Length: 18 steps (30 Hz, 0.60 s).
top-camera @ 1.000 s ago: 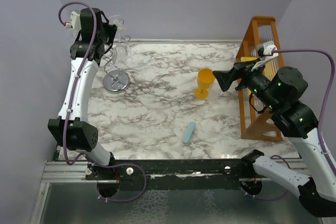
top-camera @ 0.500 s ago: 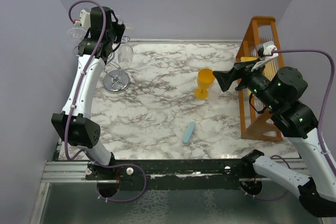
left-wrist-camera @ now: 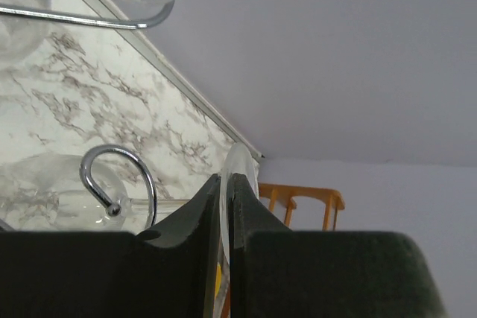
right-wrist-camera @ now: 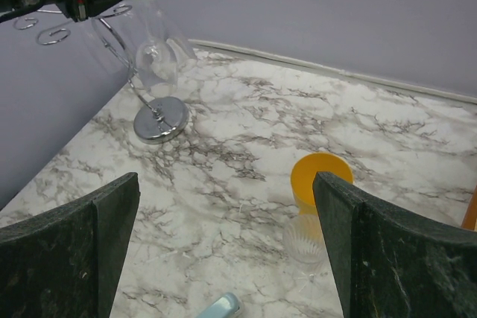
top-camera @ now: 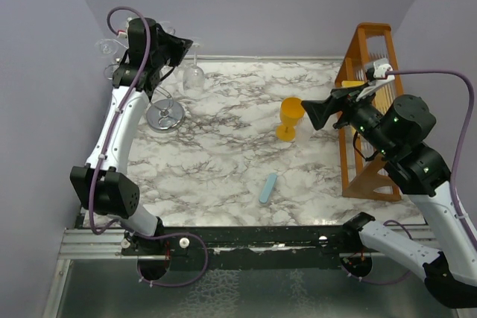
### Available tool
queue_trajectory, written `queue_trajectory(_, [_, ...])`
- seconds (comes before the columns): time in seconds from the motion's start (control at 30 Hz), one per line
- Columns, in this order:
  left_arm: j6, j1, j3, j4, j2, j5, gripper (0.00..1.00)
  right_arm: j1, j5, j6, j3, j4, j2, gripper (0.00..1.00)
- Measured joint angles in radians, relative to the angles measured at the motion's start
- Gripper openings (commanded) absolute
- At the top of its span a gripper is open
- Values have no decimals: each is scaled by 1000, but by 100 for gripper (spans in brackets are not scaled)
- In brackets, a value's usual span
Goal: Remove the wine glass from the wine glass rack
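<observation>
Marble table point(top-camera: 223, 154) hosts the lift-off step: one left hand point(top-camera: 185, 45), pinched narrow on one wine glass point(top-camera: 194, 77) by its foot, holds it inverted just right of the wine glass rack point(top-camera: 165, 115), seemingly clear of its hooks, so a handover to the right hand likely follows, while one right hand point(top-camera: 311, 115) gapes wide and empty, and at least two other glasses point(top-camera: 106, 45) hang there.

The left gripper point(top-camera: 184, 44), jaws shut on the foot of the wine glass point(top-camera: 194, 77), is swinging rightward, carrying the glass away from the wine glass rack point(top-camera: 165, 115).
</observation>
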Motion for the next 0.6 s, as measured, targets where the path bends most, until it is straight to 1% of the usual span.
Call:
queue_trajectory(0.17, [-23, -1, -138, 119, -90, 139, 0, 0, -40, 35, -8, 18, 7, 100])
queue_trajectory(0.37, [-76, -10, -289, 308, -250, 294, 0, 0, -151, 118, -49, 81, 18, 100])
queue_trajectory(0.47, [-125, -13, -378, 430, -352, 355, 0, 0, -213, 171, -78, 132, 26, 100])
queue_trajectory(0.6, [-222, -13, -493, 614, -467, 420, 0, 0, -330, 286, -138, 257, 54, 100])
